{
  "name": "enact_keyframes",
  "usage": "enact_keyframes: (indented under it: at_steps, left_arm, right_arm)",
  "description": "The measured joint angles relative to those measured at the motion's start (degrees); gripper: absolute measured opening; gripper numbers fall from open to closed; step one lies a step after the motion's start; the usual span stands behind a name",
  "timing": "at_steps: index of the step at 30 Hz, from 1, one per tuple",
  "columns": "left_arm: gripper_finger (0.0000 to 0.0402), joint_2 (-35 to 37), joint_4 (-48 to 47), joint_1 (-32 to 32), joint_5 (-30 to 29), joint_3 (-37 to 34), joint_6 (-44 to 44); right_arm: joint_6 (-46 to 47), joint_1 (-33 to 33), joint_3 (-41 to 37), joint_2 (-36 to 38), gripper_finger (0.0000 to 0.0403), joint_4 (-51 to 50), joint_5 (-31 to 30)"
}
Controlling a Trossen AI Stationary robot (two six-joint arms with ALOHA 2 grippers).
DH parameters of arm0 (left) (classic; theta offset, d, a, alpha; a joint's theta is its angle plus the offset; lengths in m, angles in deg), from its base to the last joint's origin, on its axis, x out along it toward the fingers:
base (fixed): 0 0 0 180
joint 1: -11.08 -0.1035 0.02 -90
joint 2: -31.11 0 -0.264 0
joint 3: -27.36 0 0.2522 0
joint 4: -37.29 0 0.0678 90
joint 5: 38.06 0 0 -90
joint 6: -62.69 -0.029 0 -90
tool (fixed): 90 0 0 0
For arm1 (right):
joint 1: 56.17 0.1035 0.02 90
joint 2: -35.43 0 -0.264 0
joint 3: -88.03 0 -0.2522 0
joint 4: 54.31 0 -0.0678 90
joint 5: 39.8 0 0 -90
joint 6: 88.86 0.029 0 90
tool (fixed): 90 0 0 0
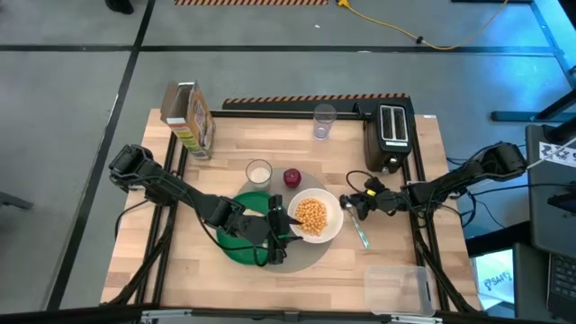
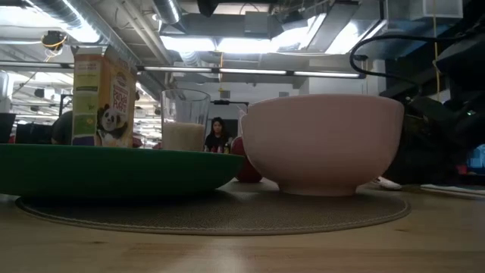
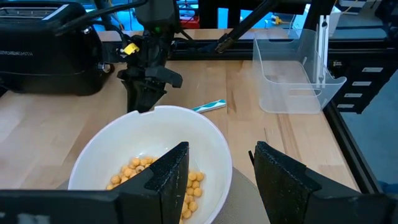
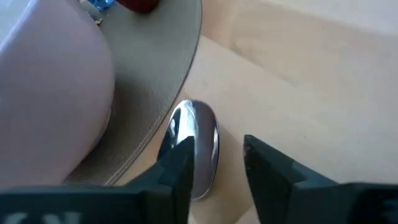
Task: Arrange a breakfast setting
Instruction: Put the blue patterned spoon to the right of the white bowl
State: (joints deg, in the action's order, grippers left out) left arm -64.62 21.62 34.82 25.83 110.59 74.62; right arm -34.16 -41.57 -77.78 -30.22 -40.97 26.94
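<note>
At desk centre, the mat (image 1: 310, 255) already carries the plate (image 1: 236, 247) at 9 o'clock, the bowl (image 1: 314, 217) with cereal at 3, the apple (image 1: 292, 177) at 12 and the milk glass (image 1: 259, 172) just off its 11 o'clock edge. No bagel that I can see.

Step in hand, as I read it: the spoon (image 4: 198, 146). It lies flat on the desk just off the mat's 3 o'clock edge, bowl end beside the rim, handle running toward 5 o'clock.

Right end effector (image 4: 216, 165) hangs low over the spoon's bowl end, fingers narrowly apart, holding nothing. Left end effector (image 3: 219, 180) sits over the plate/bowl boundary, open fairly wide, empty, pointing across the bowl.

Next move, my guess: either the right closes on the spoon to square it beside the bowl, or backs off if that placement is good. A flat spoon on wood calls for a low pinch near the neck, and it's likely to slip. Keep clear of the bowl rim, it's close.
</note>
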Motion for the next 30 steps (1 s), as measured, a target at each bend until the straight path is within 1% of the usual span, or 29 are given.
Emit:
enact_keyframes:
  at_steps: [3, 6, 10, 13, 15, 18, 22, 25, 27, 30]
  left_arm:
    - [0.0169, 0.0, 0.0, 0.0, 0.0, 0.0, 0.0]
    - [0.0169, 0.0, 0.0, 0.0, 0.2, 0.0, 0.0]
    - [0.0169, 0.0, 0.0, 0.0, 0.3, 0.0, 0.1]
    - [0.0169, 0.0, 0.0, 0.0, 0.3, 0.0, 0.1]
    - [0.0169, 0.0, 0.0, 0.0, 0.4, 0.0, 0.1]
    - [0.0169, 0.0, 0.0, 0.0, 0.4, 0.0, 1.1]
    - [0.0169, 0.0, 0.0, 0.0, 0.5, 0.0, 1.3]
    - [0.0169, 0.0, -0.1, 0.0, 0.5, 0.0, 1.4]
    - [0.0169, 0.0, -0.1, 0.0, 0.5, 0.0, 1.4]
    - [0.0169, 0.0, -0.1, 0.0, 0.5, 0.0, 1.4]
  right_arm:
    - [-4.2, 0.0, 0.0, 1.0, 0.0147, 1.5, -1.5]
    - [-8.0, 0.0, 0.0, 2.9, 0.0154, 2.8, -1.3]
    - [-13.7, 0.0, 1.8, 6.0, 0.0148, -0.5, 3.6]
    - [-17.8, 0.0, 5.6, 8.3, 0.0135, -9.3, 8.0]
    - [-20.5, 0.2, 9.2, 9.4, 0.0126, -17.6, 8.8]
    - [-23.8, 0.6, 15.5, 11.2, 0.0117, -31.1, 7.0]
    - [-25.5, 0.5, 23.1, 13.1, 0.0114, -50.1, 3.7]
    - [-26.5, 0.8, 27.6, 13.3, 0.0113, -62.4, 5.6]
    - [-26.4, 2.1, 28.9, 13.3, 0.0113, -67.4, 8.2]
    - [-26.5, 5.1, 28.5, 13.2, 0.0113, -67.7, 12.3]
